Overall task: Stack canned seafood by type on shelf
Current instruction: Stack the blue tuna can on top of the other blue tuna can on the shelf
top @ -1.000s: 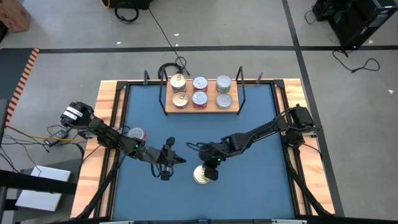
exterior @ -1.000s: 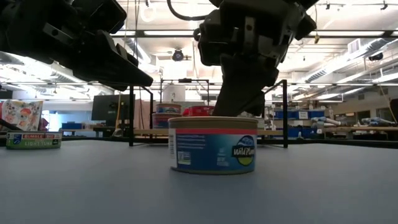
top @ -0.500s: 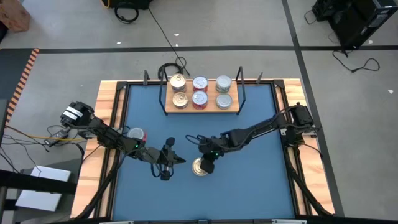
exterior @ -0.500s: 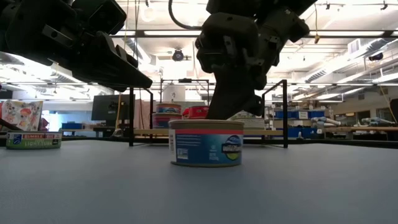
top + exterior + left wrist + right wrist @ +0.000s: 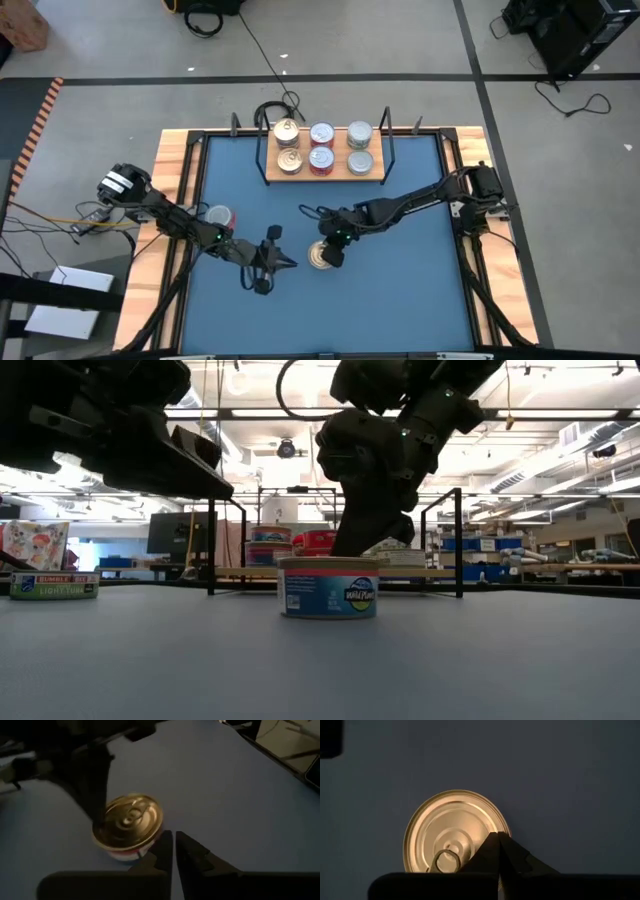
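The right gripper [image 5: 333, 251] hangs over a gold-lidded tin [image 5: 322, 256] that stands upright on the blue desk [image 5: 420, 290], near the middle and well apart from the shelf [image 5: 324, 167]; in the right wrist view its jaws are together, tips over the lid's edge and clamped on nothing; the left gripper [image 5: 283, 262] waits just beside the tin, jaws likewise together and empty. The shelf already carries gold-lidded tins [image 5: 288, 145] at its left end, red-sided tins [image 5: 321, 146] in the middle and plain silver tins [image 5: 359, 148] at its right; another red-sided tin [image 5: 220, 216] lies near the desk's left rim. The step in hand looks like positioning the loose gold tin before a grasp; next the jaws must part, straddle its sides, close, then carry it to the gold stack.
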